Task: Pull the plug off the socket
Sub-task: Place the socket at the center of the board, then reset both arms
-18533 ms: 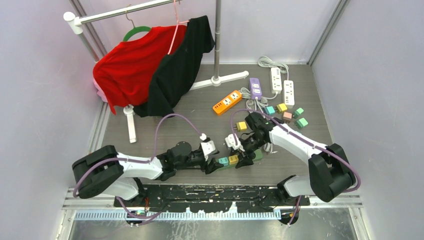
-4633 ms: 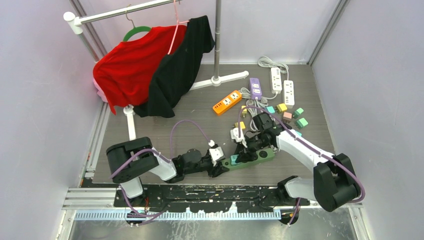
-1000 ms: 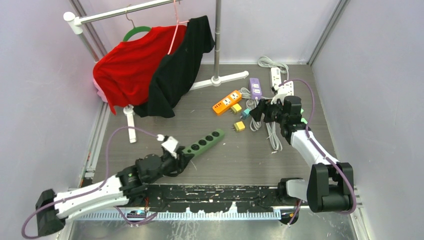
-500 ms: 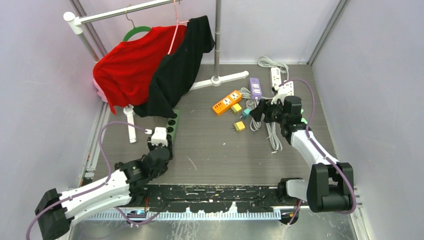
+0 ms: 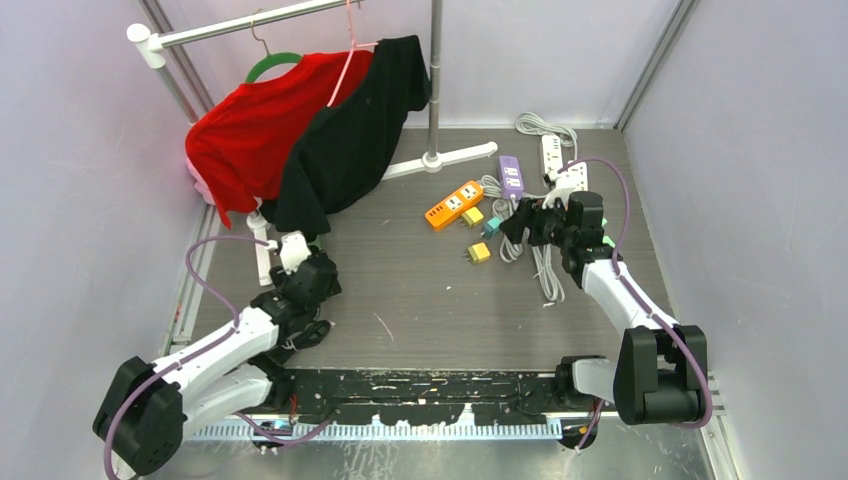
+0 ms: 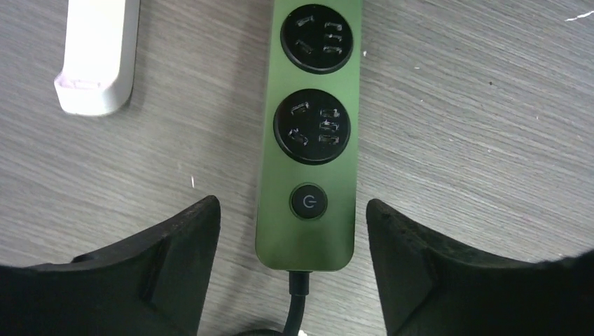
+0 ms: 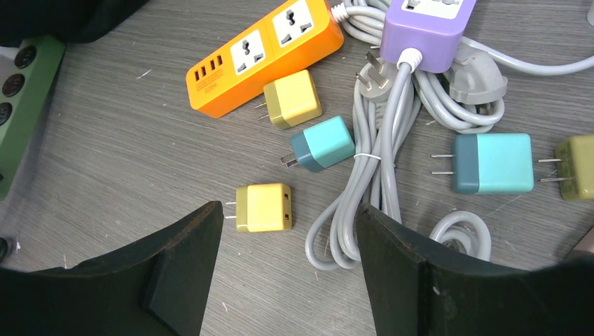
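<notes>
Fingers of the left gripper point(image 6: 291, 204) stand wide apart, gripping nothing. Between them lies the switch end of the green socket strip point(image 6: 308, 133), untouched, running straight ahead. The right gripper point(image 7: 286, 213) also gapes empty, with a yellow plug point(image 7: 265, 207) on the table below and a teal plug point(image 7: 323, 143) and an orange strip point(image 7: 263, 52) beyond.

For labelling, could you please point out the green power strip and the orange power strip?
green power strip point(image 6: 310, 127): left wrist view, on its lower round socket
orange power strip point(image 7: 251, 49): right wrist view, on a white socket
</notes>
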### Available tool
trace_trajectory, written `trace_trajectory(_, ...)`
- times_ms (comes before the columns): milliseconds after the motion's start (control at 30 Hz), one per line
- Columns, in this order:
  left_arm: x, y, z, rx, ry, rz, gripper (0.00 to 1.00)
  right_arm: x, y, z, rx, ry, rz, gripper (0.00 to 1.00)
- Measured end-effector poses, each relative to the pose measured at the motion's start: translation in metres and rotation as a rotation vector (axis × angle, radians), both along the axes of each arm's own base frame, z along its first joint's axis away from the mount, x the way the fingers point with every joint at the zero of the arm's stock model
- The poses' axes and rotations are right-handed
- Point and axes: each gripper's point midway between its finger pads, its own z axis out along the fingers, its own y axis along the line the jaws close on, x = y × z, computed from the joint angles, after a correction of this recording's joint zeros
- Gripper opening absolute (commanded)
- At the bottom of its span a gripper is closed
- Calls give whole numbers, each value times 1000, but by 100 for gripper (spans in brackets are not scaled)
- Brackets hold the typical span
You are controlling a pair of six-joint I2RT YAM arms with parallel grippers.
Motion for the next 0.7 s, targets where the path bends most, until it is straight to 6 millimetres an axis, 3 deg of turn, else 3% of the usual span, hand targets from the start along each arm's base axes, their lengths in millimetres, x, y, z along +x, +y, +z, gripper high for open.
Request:
trace_trajectory(100, -5, 0, -2, -22, 31, 24, 95, 0, 0, 1, -1, 2, 0, 75)
trace_trajectory(233, -12, -3, 4, -72, 51, 32, 97, 1, 0, 6, 6, 0, 13, 77)
trace_trajectory(500, -23, -19, 48, -234, -15, -29, 99, -7, -3, 25, 17, -20, 68, 81)
trace_trajectory(567, -28, -23, 54, -274, -24, -54, 100, -8, -6, 32, 17, -30, 71, 86)
trace_trajectory(600, -31, -27, 58, -302, -27, -78, 100, -9, -7, 35, 18, -33, 75, 96)
trace_trajectory(633, -34, -31, 62, -326, -32, -105, 100, -11, -8, 39, 18, -34, 81, 100)
trace_trajectory(700, -39, -42, 70, -374, -43, -173, 100, -14, -9, 48, 13, -35, 101, 100)
